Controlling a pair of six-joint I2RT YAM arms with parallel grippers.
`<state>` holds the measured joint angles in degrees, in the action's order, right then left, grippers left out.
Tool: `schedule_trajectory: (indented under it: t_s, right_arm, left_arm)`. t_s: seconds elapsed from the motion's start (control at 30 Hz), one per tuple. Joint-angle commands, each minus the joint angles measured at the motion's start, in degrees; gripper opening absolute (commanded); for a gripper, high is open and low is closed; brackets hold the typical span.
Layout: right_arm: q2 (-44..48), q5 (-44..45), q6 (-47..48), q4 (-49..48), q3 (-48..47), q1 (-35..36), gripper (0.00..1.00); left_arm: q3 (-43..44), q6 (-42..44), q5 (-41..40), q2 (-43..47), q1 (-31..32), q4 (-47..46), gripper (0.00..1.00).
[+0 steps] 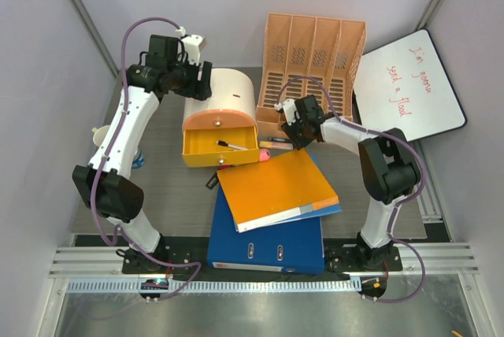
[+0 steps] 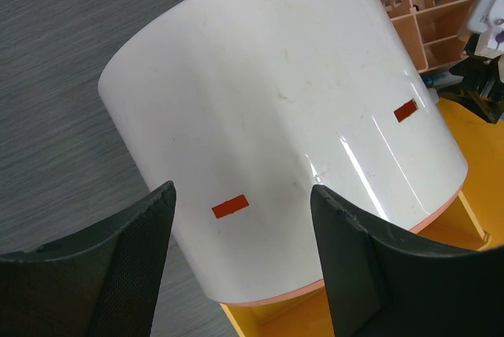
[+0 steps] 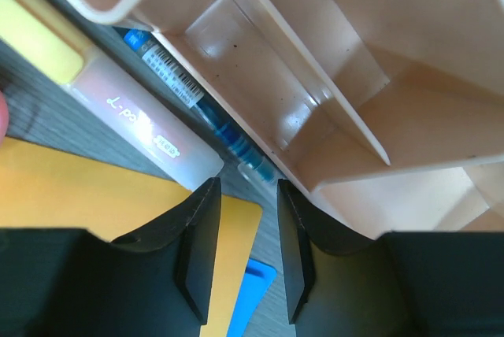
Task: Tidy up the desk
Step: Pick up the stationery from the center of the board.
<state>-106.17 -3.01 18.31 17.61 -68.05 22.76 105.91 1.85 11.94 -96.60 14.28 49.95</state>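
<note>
The dark wood-grain desk (image 1: 177,199) fills the middle of the overhead view, from the arms' bases to the back wall, crowded with an orange folder (image 1: 276,187) lying askew on a blue binder (image 1: 268,242). Behind them stand a white-domed drawer box (image 1: 228,93), its yellow drawer (image 1: 201,152) pulled out, and a peach file rack (image 1: 315,46).

The right gripper (image 3: 246,187) hangs over a blue pen (image 3: 189,97) lying tight along the rack's base beside a clear marker (image 3: 134,120). Its jaws are a narrow gap apart and empty. The left gripper (image 2: 242,189) is spread wide and empty over the box's dome.

The pen looks the likely target. With the rack wall crowding it, the fingers would do best to straddle the barrel squarely, perhaps after nudging it clear, and then carry it to the drawer.
</note>
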Motion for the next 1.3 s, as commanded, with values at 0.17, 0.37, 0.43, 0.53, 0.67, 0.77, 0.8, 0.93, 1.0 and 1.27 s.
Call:
schedule_trajectory:
  t_s: [0.17, 0.37, 0.43, 0.53, 0.67, 0.77, 0.8, 0.93, 1.0, 1.27]
  right_arm:
    - [-2.46, 2.48, 3.75, -2.14, -5.86, -0.97, 0.41]
    - [-3.6, 0.64, 2.88, -2.05, -6.3, -2.2, 0.4]
    - [-3.87, -0.16, 2.35, -2.05, -5.78, -2.2, 0.4]
    - [-3.69, -0.68, 1.74, -1.87, -4.55, -2.28, 0.39]
    - [-2.99, -2.0, 0.59, -1.79, -3.14, -2.2, 0.36]
    - [-2.64, -3.14, -0.81, -1.17, -2.7, -2.2, 0.33]
    - [-2.64, -3.93, -1.16, -0.65, -2.53, -2.2, 0.33]
    - [-1.94, -5.52, -1.87, 0.76, -2.26, -2.2, 0.32]
    - [-1.5, -5.87, -1.96, 1.2, -2.09, -2.2, 0.32]
    - [-0.35, -6.4, -3.01, 3.31, -1.47, -2.2, 0.28]
  left_arm:
    - [0.35, 1.05, -0.61, 0.0, 0.22, -1.44, 0.7]
    - [1.76, 0.97, -0.61, -0.61, 0.13, -0.74, 0.7]
    - [1.93, 1.05, -0.61, -0.61, 0.13, -0.82, 0.7]
    - [2.02, 0.97, -0.61, -0.61, 0.13, -0.74, 0.7]
    - [2.11, 0.97, -0.69, -0.52, 0.13, -0.82, 0.7]
    - [2.11, 0.79, -0.52, -0.26, 0.13, -0.82, 0.7]
    - [2.11, 0.79, -0.52, -0.17, 0.22, -0.82, 0.7]
    - [2.02, 0.7, -0.43, 0.44, 0.13, -0.82, 0.7]
    - [1.85, 0.7, -0.61, 0.71, 0.13, -0.91, 0.7]
    - [1.67, 0.44, -0.34, 1.24, 0.22, -0.91, 0.7]
